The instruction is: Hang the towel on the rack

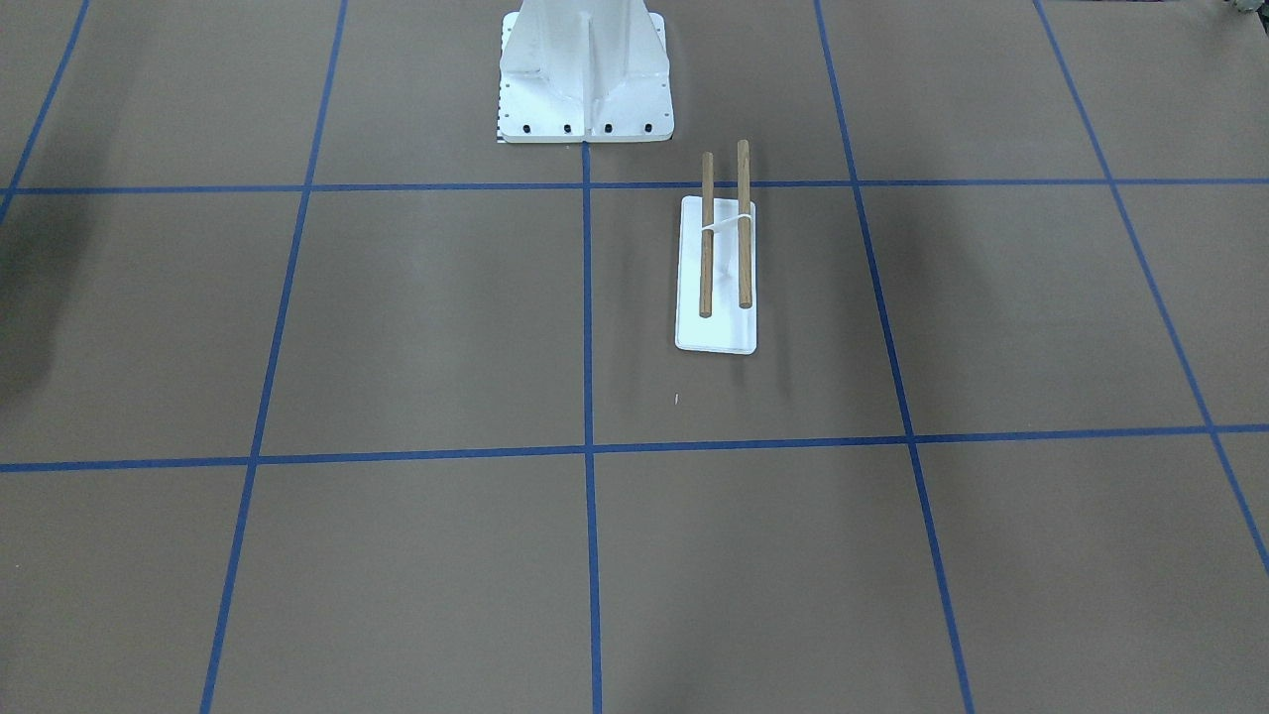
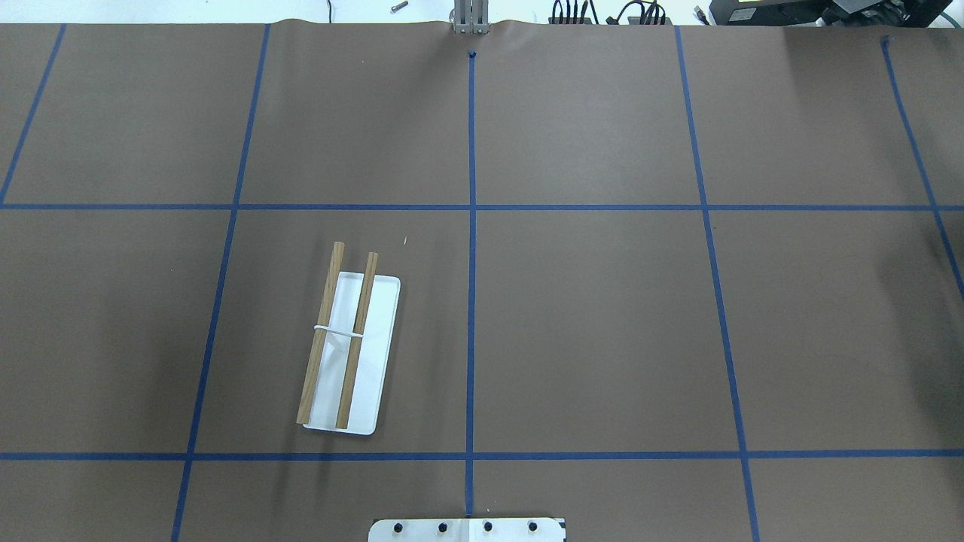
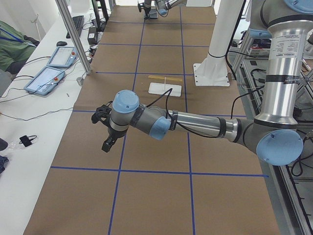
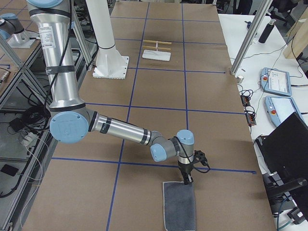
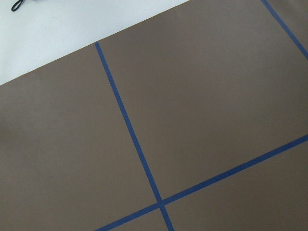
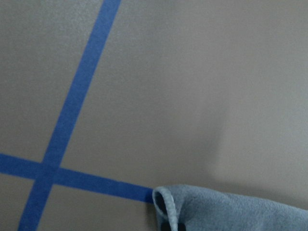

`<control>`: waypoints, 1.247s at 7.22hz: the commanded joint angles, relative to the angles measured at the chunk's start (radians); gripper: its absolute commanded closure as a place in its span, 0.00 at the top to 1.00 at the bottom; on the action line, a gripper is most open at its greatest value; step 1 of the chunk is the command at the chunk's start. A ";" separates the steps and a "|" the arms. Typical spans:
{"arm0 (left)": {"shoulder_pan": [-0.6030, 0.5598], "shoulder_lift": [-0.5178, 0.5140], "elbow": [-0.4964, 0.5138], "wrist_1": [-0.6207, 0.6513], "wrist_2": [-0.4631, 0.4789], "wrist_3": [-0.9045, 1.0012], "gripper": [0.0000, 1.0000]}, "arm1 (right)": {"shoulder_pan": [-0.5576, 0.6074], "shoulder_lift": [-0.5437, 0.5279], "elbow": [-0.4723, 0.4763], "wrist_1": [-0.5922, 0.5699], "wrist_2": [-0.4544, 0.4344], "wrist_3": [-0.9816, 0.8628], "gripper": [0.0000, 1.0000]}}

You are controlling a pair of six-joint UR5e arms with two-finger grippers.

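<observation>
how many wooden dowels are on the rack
2, both on the rack, lying parallel: the outer dowel farther from the blue centre line, the inner dowel nearer it. None looks hidden.

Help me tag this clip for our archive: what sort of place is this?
Probably a robotics lab workcell: two industrial arms mounted by a white pedestal, a paper-covered table taped into a blue grid, and teach pendants alongside.

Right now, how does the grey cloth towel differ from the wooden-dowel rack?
The dark grey cloth towel lies flat by the right tool; the brown-dowelled rack on its white plate stands raised, no tool near. Towel is fabric, rack wood. Both rest on the brown table.
</observation>
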 commanded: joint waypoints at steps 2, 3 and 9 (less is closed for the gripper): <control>0.000 0.001 0.000 0.000 0.000 0.000 0.99 | 0.070 0.011 0.067 -0.015 0.064 0.003 0.00; 0.000 0.003 0.000 0.000 -0.002 0.002 0.99 | 0.135 0.035 0.068 -0.015 0.157 0.003 0.00; 0.001 -0.023 -0.032 -0.027 -0.133 -0.002 0.99 | 0.171 0.089 0.414 -0.191 0.344 0.313 0.00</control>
